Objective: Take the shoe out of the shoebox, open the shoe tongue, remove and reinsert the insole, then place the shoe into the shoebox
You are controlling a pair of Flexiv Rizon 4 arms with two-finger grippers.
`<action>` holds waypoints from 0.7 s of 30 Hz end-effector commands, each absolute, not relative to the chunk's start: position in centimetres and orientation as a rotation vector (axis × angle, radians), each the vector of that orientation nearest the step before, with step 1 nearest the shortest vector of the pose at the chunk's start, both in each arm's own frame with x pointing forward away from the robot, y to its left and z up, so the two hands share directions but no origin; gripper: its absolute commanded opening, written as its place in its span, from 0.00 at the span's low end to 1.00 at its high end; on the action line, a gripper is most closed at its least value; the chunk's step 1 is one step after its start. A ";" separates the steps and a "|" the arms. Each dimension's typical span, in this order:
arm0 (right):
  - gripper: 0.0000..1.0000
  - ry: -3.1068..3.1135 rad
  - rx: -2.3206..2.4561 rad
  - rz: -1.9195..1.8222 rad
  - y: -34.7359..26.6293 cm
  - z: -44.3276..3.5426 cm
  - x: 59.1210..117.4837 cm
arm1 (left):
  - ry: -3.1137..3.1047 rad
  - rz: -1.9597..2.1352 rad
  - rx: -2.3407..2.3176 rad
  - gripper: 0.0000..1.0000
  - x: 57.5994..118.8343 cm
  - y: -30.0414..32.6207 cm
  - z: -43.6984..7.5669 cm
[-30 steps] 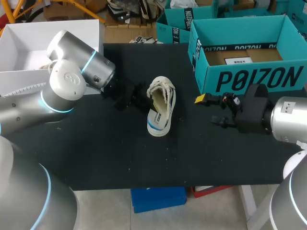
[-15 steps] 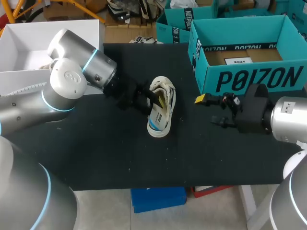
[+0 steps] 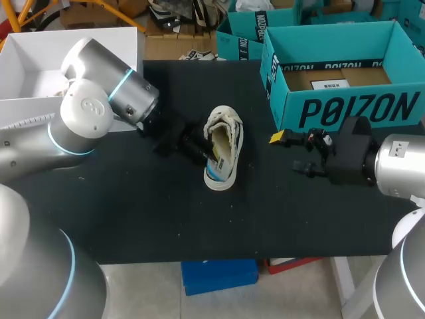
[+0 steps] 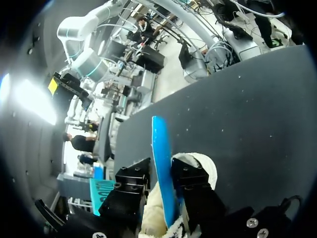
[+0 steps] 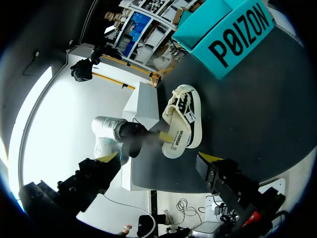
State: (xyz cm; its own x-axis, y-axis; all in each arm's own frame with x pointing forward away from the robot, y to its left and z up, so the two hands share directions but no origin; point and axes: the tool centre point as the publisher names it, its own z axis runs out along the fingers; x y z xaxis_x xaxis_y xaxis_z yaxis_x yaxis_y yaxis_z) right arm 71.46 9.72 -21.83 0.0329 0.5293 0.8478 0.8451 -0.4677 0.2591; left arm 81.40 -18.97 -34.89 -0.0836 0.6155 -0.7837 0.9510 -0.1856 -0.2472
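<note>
The shoe [image 3: 231, 136], cream w/ a pale sole, is lying on the black table [image 3: 133, 212] near its middle, outside the shoebox [image 3: 352, 106] and apart from it. The shoebox, teal w/ its top open, is standing at the table's far right corner. The L gripper [image 3: 204, 147] is sitting at the shoe's opening on the side facing the L arm. In the L wrist view its fingers [image 4: 190, 181] are closing on the insole [image 4: 161, 163] from both sides. The insole, blue, is standing edge-on betw. them, w/ its free end sticking out past the fingertips and the shoe's cream lining lying directly under the gripper. Only part of the insole is sitting inside the shoe. The R gripper [image 3: 290, 154] is hovering over the table betw. the shoe and the shoebox's front wall, near the box and touching neither. Its fingers are standing wide apart w/ nothing betw. them. In the R wrist view the shoe is lying well ahead of the R gripper, w/ the L arm beside it.
</note>
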 end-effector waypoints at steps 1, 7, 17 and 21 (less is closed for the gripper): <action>1.00 -1.401 -2.001 -1.408 9.7 -21.8 71.4 | 1.696 -1.167 1.823 0.00 81.3 -19.0 -34.9; 1.00 -1.401 -2.001 -1.408 9.7 -21.8 71.4 | 1.698 -1.172 1.827 0.00 81.4 -19.0 -35.3; 1.00 -1.401 -2.001 -1.408 9.7 -21.8 71.4 | 1.716 -1.150 1.809 0.00 82.3 -19.1 -36.2; 1.00 -1.401 -2.001 -1.408 9.7 -21.8 71.4 | 1.720 -1.155 1.786 0.00 83.0 -19.2 -36.4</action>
